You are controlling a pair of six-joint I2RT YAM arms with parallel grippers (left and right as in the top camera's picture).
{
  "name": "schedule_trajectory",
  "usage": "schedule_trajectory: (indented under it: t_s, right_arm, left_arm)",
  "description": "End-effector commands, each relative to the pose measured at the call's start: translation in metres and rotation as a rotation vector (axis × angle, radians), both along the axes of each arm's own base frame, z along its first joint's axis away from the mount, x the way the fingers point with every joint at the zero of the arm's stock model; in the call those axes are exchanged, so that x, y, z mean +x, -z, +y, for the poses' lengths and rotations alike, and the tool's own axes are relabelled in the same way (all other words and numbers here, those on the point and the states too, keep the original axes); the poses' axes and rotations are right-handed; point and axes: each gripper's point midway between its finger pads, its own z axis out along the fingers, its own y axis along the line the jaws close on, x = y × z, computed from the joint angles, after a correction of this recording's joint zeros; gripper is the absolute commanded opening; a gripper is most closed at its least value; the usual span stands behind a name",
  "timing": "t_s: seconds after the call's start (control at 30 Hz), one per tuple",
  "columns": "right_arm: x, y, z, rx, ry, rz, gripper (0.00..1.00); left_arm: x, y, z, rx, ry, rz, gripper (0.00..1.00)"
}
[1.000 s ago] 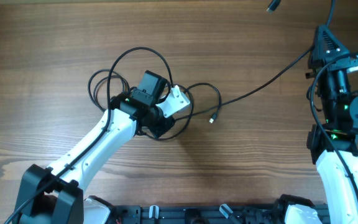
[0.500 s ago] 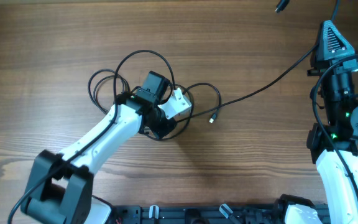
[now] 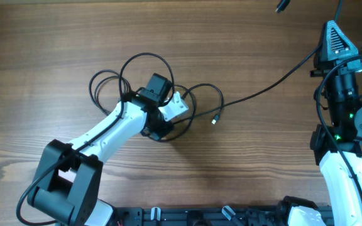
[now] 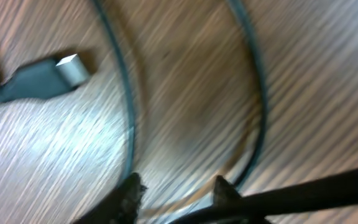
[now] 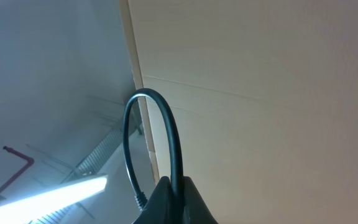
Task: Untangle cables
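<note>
Judging thin black cables (image 4: 131, 124) limp, light; silver-tipped plug end (image 4: 42, 78) is being favoured. Left gripper (image 4: 176, 186) parted; right gripper (image 5: 171, 188) clamped on one.

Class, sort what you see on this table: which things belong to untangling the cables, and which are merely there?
Belongs to the job:
looped cables
long cable, pinched in the right hand
USB plug
left hand, open over the loops

Merely there:
wooden table
arm wiring
black frame at the near edge
</note>
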Motion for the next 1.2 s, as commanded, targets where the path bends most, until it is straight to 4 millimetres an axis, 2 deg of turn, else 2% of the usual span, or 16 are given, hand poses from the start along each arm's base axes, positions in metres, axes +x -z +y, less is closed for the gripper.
schedule_trajectory:
  t_s: [0.0,0.2,0.4,0.5,0.57,0.67,0.93,1.03,1.1,1.17]
  right_arm:
    - [-0.001,-0.005,-0.001,0.011,-0.012,-0.01,0.04]
    - [-0.003,-0.008,-0.001,0.01,-0.014,-0.023,0.04]
    - [-0.003,-0.009,0.0,0.015,-0.018,-0.028,0.04]
    - [-0.003,-0.009,0.0,0.015,-0.019,-0.028,0.04]
    - [-0.003,-0.009,0.0,0.013,-0.021,-0.028,0.04]
    - [-0.003,-0.009,0.0,0.013,-0.02,-0.027,0.04]
    - [0.0,-0.003,-0.001,0.011,-0.011,-0.004,0.04]
    - [0.002,-0.001,-0.002,0.004,-0.002,0.002,0.04]
    - [0.005,0.002,-0.005,0.001,0.014,0.011,0.04]
    - [0.01,0.009,-0.007,0.008,0.019,0.032,0.04]
  left_arm:
    - [0.005,0.009,0.031,0.082,-0.064,0.001,0.46]
    - [0.006,0.017,0.06,0.091,-0.153,0.026,0.43]
    - [0.011,0.018,0.07,0.098,-0.185,0.018,0.4]
    - [0.013,0.018,0.077,0.126,-0.196,0.004,0.34]
    - [0.014,0.017,0.077,0.127,-0.199,-0.001,0.26]
    - [0.016,0.017,0.077,0.125,-0.199,-0.005,0.04]
    - [0.026,0.014,0.077,0.13,-0.234,-0.05,0.04]
    - [0.041,0.003,0.092,0.195,-0.324,-0.144,0.04]
    - [0.057,-0.014,0.102,0.227,-0.389,-0.243,0.04]
    - [0.077,-0.039,0.107,0.22,-0.443,-0.373,0.04]
